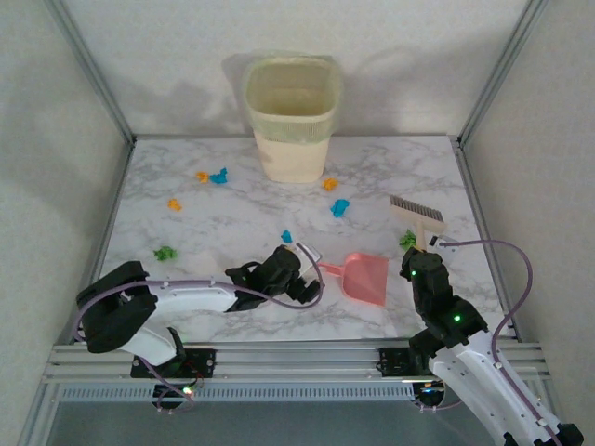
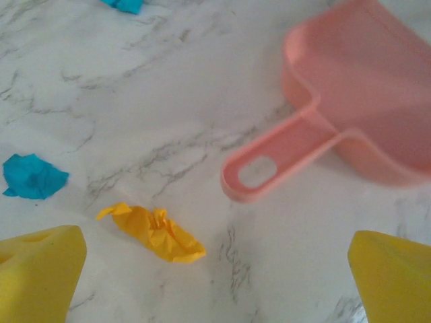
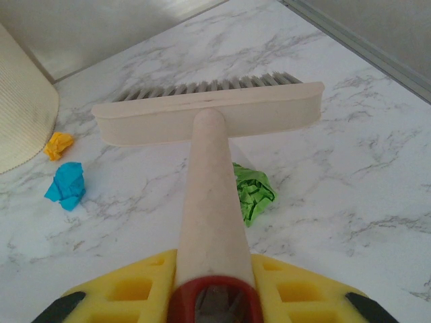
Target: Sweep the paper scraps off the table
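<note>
While the right gripper (image 3: 215, 299) gripped the smooth cream plastic brush (image 3: 209, 118) with grey bristles by its round handle, the left gripper (image 2: 215, 269) hung wide open and empty beside one glossy pink plastic dustpan (image 2: 363, 114) near the near edge of the white, grey-veined table (image 1: 232, 223). Crumpled paper scraps (image 1: 339, 207) lay across its middle: four orange, three blue, two green. One ribbed cream bin (image 1: 291, 121) stood at the far edge.

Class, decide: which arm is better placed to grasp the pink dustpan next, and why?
Left. The left gripper, open, faces the handle of the dustpan; the right gripper is shut on the brush.
</note>
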{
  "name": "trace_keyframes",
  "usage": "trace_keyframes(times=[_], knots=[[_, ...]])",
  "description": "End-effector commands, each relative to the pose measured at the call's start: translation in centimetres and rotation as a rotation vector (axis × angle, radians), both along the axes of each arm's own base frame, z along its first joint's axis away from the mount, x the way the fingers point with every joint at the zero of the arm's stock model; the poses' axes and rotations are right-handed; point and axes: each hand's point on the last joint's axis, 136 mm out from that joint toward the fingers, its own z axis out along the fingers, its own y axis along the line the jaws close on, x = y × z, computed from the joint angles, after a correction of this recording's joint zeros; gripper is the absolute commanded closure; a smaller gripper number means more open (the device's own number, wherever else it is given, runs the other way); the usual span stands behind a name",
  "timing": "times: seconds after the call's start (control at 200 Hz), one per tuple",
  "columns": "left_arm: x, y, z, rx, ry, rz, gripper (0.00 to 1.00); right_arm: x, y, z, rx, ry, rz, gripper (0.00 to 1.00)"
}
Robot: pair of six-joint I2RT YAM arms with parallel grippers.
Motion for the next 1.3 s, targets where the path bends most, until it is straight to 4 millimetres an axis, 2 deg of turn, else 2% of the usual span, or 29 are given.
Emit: trace_keyframes(times=[0.0, 0.095, 0.23, 0.526, 0.901, 0.936, 1.207, 1.297], knots=[[0.2, -3.0, 2.7, -0.040, -0.144, -0.168, 0.05, 0.4, -0.4, 1.7, 0.022, -0.065, -0.036, 1.00], [0.4, -4.0, 1.1, 0.001, -0.123, -0.201, 0.08, 0.4, -0.4, 1.7, 0.023, -0.065, -0.035, 1.00], [0.9, -5.1, -0.3, 0.031, -0.120, -0.220, 0.10, 0.3, -0.6, 1.7, 0.018, -0.064, -0.041, 1.00], [2.0, -5.9, -2.8, 0.072, -0.079, -0.244, 0.10, 0.3, -0.7, 1.8, 0.016, -0.068, -0.047, 1.00], [2.9, -7.4, -3.8, 0.077, -0.061, -0.275, 0.10, 0.2, -0.7, 1.8, 0.015, -0.069, -0.048, 1.00], [2.8, -7.2, -4.4, 0.094, -0.039, -0.278, 0.10, 0.2, -0.8, 1.8, 0.014, -0.069, -0.049, 1.00], [2.9, -7.6, -4.8, 0.093, -0.023, -0.287, 0.11, 0.2, -0.8, 1.9, 0.013, -0.069, -0.051, 1.00], [2.8, -7.8, -5.1, 0.095, -0.003, -0.291, 0.15, 0.2, -0.8, 1.9, 0.012, -0.070, -0.052, 1.00]])
